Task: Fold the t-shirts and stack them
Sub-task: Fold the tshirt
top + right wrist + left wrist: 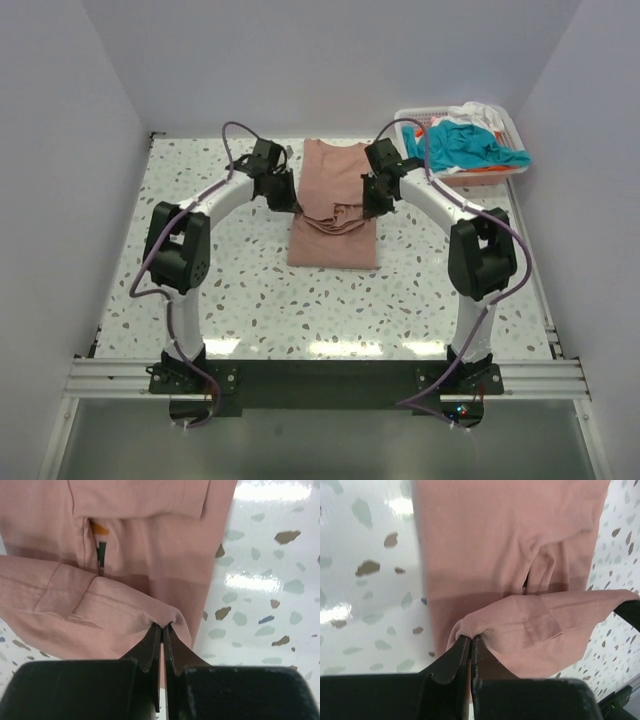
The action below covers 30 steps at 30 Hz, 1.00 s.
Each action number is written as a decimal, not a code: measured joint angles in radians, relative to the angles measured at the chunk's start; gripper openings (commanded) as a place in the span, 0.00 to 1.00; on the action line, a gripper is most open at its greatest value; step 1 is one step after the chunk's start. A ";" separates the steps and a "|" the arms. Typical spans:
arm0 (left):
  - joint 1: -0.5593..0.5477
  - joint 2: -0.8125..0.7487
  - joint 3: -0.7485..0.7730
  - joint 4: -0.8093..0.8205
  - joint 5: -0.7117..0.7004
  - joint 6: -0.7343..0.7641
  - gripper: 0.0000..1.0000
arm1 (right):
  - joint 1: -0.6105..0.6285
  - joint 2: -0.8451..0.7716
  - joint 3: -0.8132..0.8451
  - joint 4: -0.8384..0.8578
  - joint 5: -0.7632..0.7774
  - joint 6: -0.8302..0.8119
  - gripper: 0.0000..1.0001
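A salmon-pink t-shirt (335, 215) lies lengthwise on the middle of the table, its sides folded in. My left gripper (471, 638) is shut on a lifted fold of the pink t-shirt (520, 555) at its left edge. My right gripper (163, 627) is shut on the matching fold of the pink t-shirt (140, 540) at its right edge. Both grippers hold the cloth raised above the flat part, with the lifted part sagging between them (332, 218). Teal, white and orange t-shirts (470, 142) are heaped in the basket.
A white lattice basket (500, 172) stands at the back right corner of the speckled table (250, 290). White walls close in the back and both sides. The arm bases are bolted to a rail (320, 378) at the near edge.
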<state>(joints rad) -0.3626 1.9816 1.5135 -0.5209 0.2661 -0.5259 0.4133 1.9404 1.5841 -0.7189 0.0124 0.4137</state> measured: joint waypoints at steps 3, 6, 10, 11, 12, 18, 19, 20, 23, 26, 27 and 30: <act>0.023 0.076 0.102 -0.007 0.019 0.013 0.00 | -0.019 0.042 0.060 -0.013 -0.001 -0.004 0.00; 0.045 0.129 0.175 -0.013 0.042 0.017 0.00 | -0.035 0.076 0.116 -0.026 -0.002 -0.004 0.00; 0.066 0.187 0.249 -0.027 0.070 0.022 0.00 | -0.048 0.114 0.170 -0.047 0.001 -0.004 0.00; 0.068 0.200 0.263 -0.028 0.077 0.022 0.00 | -0.050 0.121 0.177 -0.050 0.002 -0.003 0.00; 0.070 0.209 0.270 -0.027 0.082 0.022 0.00 | -0.053 0.130 0.183 -0.057 0.003 -0.003 0.00; 0.079 0.277 0.336 -0.046 0.128 0.026 0.00 | -0.059 0.168 0.207 -0.092 0.013 0.002 0.00; 0.080 0.287 0.346 -0.046 0.134 0.029 0.00 | -0.060 0.174 0.213 -0.098 0.019 0.004 0.00; 0.082 0.294 0.351 -0.047 0.140 0.031 0.00 | -0.061 0.180 0.221 -0.102 0.023 0.005 0.00; 0.086 0.310 0.361 -0.052 0.151 0.035 0.00 | -0.062 0.189 0.239 -0.109 0.030 0.010 0.00; 0.091 0.317 0.370 -0.059 0.153 0.038 0.00 | -0.063 0.202 0.265 -0.120 0.039 0.013 0.00; 0.093 0.319 0.374 -0.062 0.154 0.038 0.05 | -0.063 0.207 0.270 -0.122 0.043 0.013 0.00; 0.098 0.323 0.383 -0.067 0.151 0.047 0.46 | -0.063 0.220 0.290 -0.133 0.054 0.013 0.08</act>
<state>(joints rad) -0.2642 2.3043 1.8969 -0.5880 0.4171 -0.4786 0.3500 2.1601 1.8740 -0.8520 0.0666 0.4271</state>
